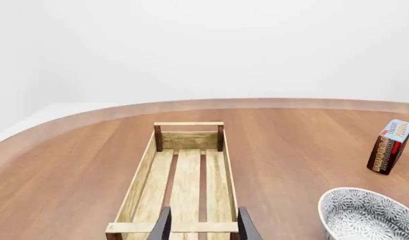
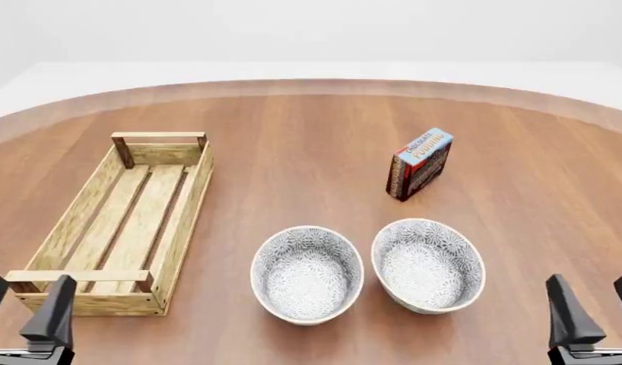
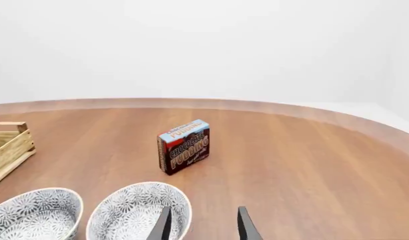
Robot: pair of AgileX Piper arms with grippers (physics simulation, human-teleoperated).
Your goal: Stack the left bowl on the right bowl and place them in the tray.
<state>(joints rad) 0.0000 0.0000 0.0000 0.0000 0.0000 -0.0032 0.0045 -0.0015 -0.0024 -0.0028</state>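
Both arms sit low at the near edge of the table (image 2: 311, 122) and nothing is in hand. The left gripper (image 2: 25, 308) hangs with its fingers spread, just at the near end of the tray (image 2: 184, 209); the right gripper (image 2: 593, 308) is likewise parted and bare, off to the outer side of the right bowl (image 2: 429, 265).

The two bowls stand side by side, close but apart, both upright with mouths open to the ceiling. The left bowl (image 2: 307, 274) sits between the tray and its twin. A pudding box (image 2: 420, 163) stands farther back, well clear of the work.

How will they handle? They look like glazed patterned ceramic: rigid, probably smooth and a little slippery, with thin rims and sloping walls. A pinch over the rim, one finger inside and one outside, looks the likeliest hold; squeezing the sloped outer wall would probably let the bowl squirt free. The left bowl's rim on the tray side is the nearest reach for the left gripper.

From the right wrist view, the right bowl (image 3: 134, 215) lies just beside the fingertips (image 3: 166, 222).

The tray is a slatted wood crate, lying lengthwise away from the arms, with room for the stack between its end bars.
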